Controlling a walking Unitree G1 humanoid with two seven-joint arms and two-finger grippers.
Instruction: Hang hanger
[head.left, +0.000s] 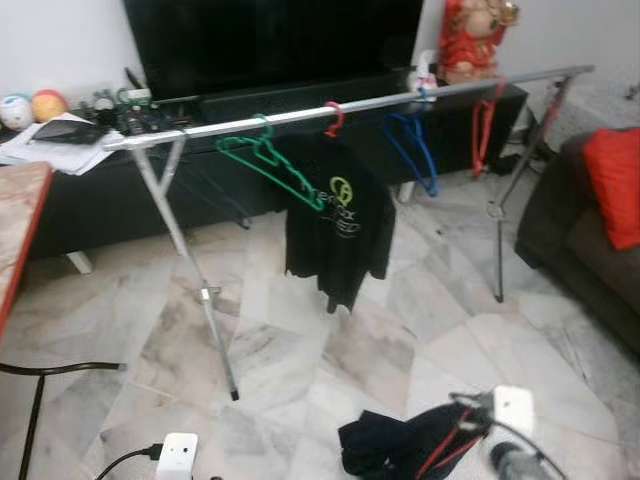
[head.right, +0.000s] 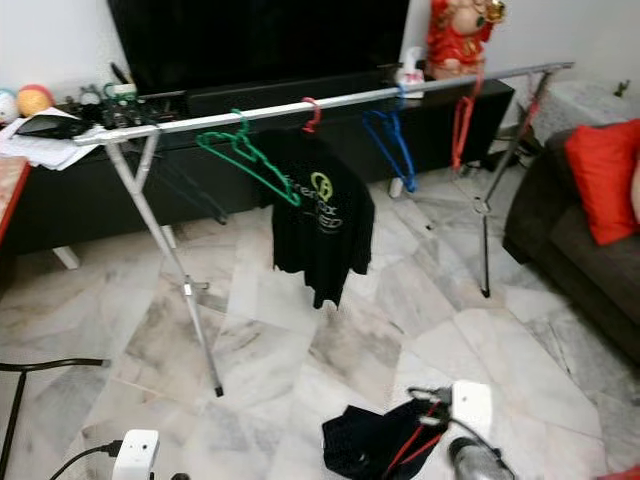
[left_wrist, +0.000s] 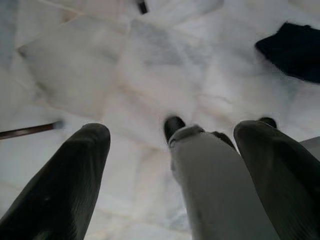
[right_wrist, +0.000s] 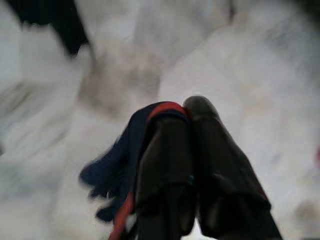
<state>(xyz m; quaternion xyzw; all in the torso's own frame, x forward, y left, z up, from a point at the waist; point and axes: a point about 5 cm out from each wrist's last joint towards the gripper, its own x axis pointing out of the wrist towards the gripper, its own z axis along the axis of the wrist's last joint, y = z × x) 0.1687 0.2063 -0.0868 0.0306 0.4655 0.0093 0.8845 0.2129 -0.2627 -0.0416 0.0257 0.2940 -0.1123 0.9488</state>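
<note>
black T-shirt (head.left: 338, 235) with green-and-white logo print, lettering too blurred to read

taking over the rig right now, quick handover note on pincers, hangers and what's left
Right pincer: shut on a red hanger carrying a dark garment, held low over the marble floor.
Left pincer: open, holding nothing, pointed at the floor.
Drying rack rail stands ahead; it already carries a green hanger, a black t-shirt, a blue hanger and another red hanger.
Left: lift the held hanger and hook it on the rail.
</note>
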